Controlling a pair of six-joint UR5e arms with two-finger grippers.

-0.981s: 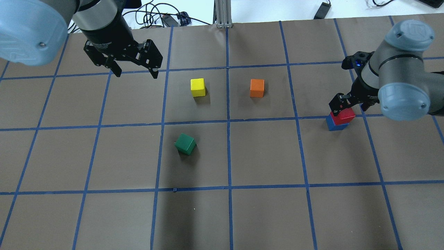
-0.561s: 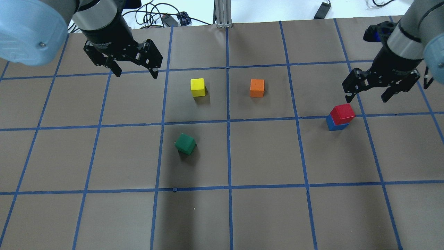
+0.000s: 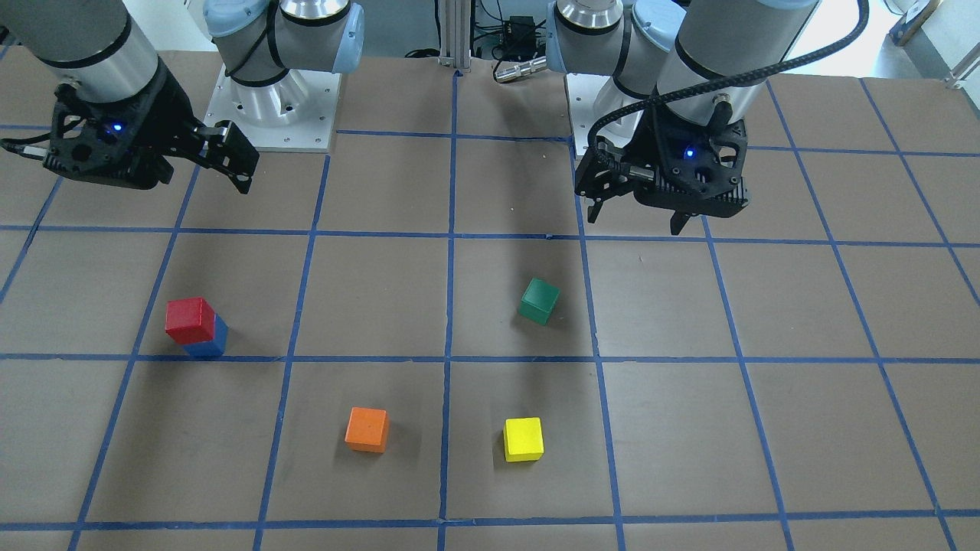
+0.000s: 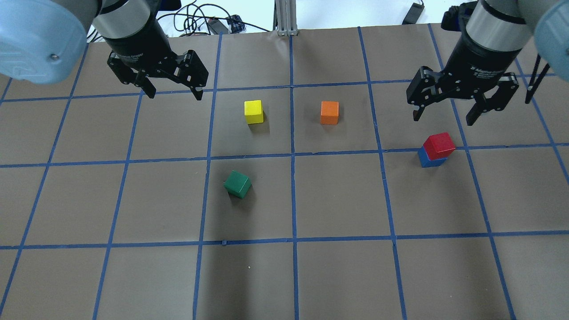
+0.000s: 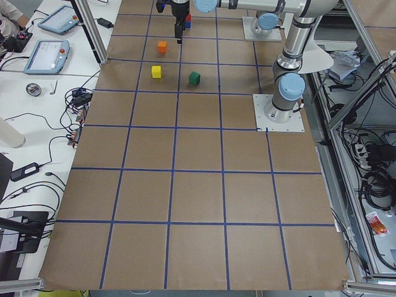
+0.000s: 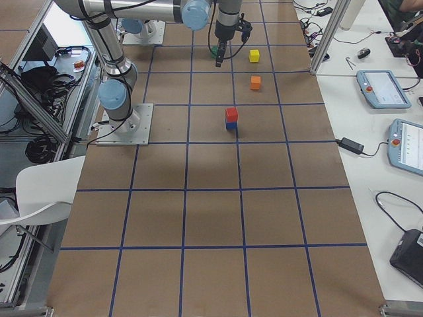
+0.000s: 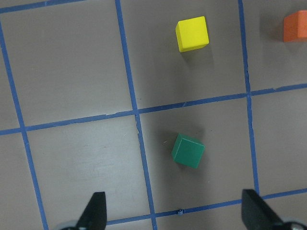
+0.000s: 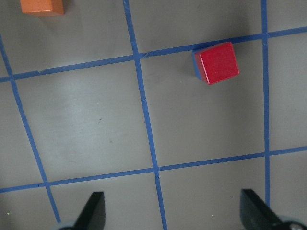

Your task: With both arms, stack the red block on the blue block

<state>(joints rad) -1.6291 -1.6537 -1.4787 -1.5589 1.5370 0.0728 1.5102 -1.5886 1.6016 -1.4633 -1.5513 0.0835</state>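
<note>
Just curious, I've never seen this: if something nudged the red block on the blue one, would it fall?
Probably slides, not rolls: the red block is a flat-faced cube. It rests loose atop the blue block, nothing holding it, so a sideways push could knock it off.

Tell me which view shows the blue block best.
Overhead exterior: the blue block shows two faces beneath the red block. The front-facing view shows about as much, the right wrist view only a sliver, and in the side views it is tiny.
</note>
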